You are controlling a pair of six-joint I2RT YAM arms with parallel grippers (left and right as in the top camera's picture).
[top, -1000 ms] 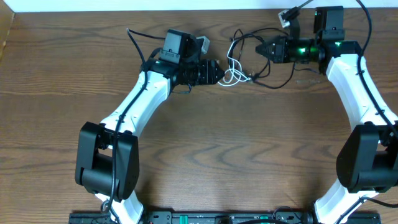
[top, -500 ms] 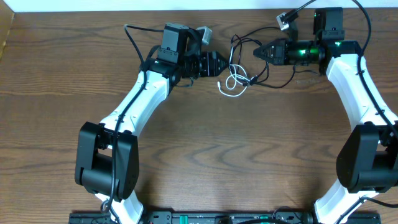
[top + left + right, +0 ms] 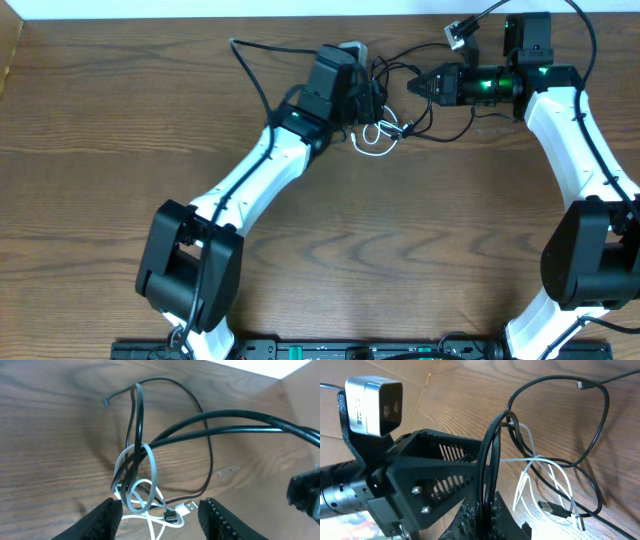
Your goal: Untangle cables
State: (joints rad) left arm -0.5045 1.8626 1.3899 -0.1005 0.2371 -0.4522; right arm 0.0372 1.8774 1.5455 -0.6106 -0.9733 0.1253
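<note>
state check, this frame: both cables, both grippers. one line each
black cable: tangled through the white one, a doubled strand clamped and pulled up off the table, one plug end lying free.
white cable: small loops on the table, wound with the black cable, ungripped.
left gripper: open, over the white loops, holding nothing.
right gripper: shut on the black cable.

surface: brown wood-grain table (image 3: 400, 250) | far edge: plain white strip (image 3: 200, 8) | light: even, soft shadows
</note>
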